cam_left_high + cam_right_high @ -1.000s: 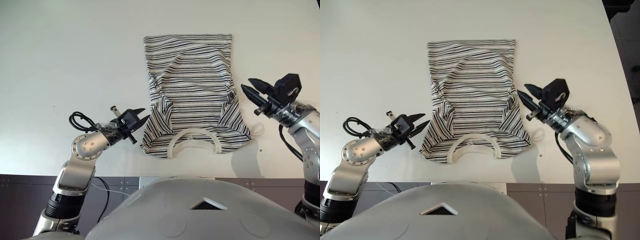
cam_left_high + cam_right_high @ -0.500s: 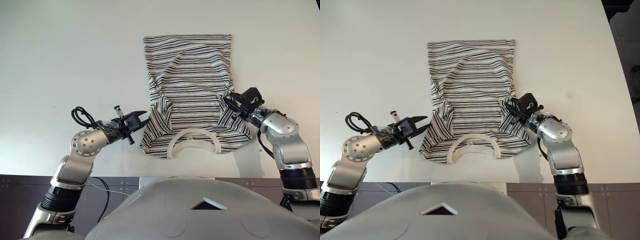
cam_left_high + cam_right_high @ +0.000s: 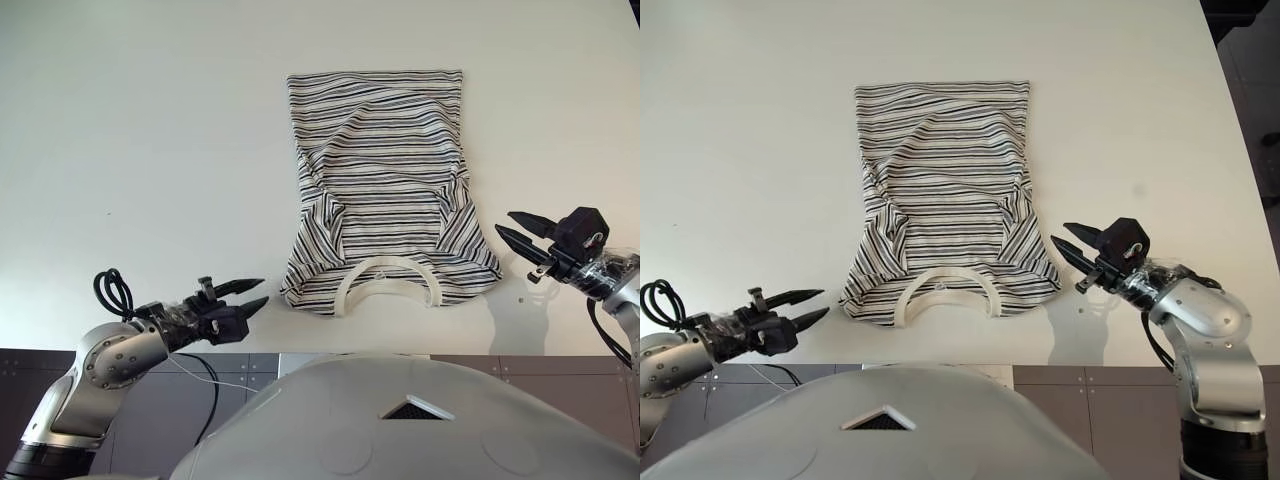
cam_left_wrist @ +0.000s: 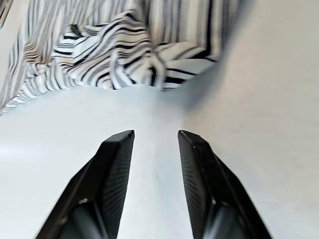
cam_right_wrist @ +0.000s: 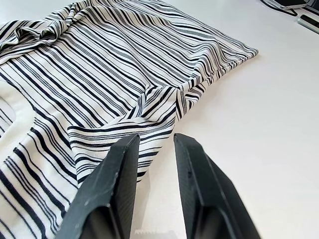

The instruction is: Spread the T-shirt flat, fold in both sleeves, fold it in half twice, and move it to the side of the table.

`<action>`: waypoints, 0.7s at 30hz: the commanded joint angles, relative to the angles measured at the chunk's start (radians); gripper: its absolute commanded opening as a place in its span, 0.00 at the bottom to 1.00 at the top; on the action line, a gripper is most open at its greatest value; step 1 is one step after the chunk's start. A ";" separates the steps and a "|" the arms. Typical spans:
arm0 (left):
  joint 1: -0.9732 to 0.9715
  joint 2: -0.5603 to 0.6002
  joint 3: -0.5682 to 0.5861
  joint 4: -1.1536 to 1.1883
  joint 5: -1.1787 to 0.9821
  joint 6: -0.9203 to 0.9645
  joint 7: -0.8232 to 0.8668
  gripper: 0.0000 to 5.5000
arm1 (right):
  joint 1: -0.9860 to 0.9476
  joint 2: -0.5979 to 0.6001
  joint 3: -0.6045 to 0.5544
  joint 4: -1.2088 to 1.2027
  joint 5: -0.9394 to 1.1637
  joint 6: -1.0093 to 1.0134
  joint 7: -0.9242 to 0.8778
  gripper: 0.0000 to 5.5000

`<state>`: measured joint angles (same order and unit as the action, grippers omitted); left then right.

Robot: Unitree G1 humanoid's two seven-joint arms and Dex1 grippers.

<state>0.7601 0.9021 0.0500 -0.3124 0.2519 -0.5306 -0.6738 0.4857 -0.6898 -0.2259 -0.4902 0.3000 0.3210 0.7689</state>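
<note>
A black-and-white striped T-shirt [image 3: 382, 170] lies on the white table [image 3: 150, 130], white collar [image 3: 388, 278] toward me, both sleeves folded in over the body. My left gripper [image 3: 250, 293] hovers open just off the shirt's near left corner, close to the table's front edge. My right gripper [image 3: 505, 228] is open beside the shirt's near right corner, apart from the cloth. The left wrist view has the open fingers [image 4: 117, 159] over bare table with the shirt's edge [image 4: 114, 55] beyond. In the right wrist view the fingers [image 5: 122, 172] stand over the folded sleeve's edge [image 5: 159, 107].
The table's front edge [image 3: 120, 348] runs just behind both grippers. Wide bare tabletop lies left, right and beyond the shirt. A dark floor strip [image 3: 1240, 30] shows past the table's far right corner.
My right gripper went in to the folded right sleeve, then drew back to the right, empty. My left gripper pulled back from the shirt's left corner toward the front edge.
</note>
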 commanded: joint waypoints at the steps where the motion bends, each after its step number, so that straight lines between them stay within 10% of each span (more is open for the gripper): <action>1: -0.057 0.023 -0.041 0.097 0.162 -0.158 0.064 0.37 | -0.030 0.001 0.008 0.011 -0.008 -0.006 -0.007 0.23; 21: -0.216 0.011 -0.136 0.136 0.244 -0.269 0.171 0.37 | -0.065 0.023 0.097 0.046 -0.049 -0.023 -0.035 0.23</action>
<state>0.5417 0.8879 -0.1021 -0.1729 0.4817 -0.8072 -0.4967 0.4142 -0.6735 -0.1343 -0.4496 0.2585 0.3068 0.7410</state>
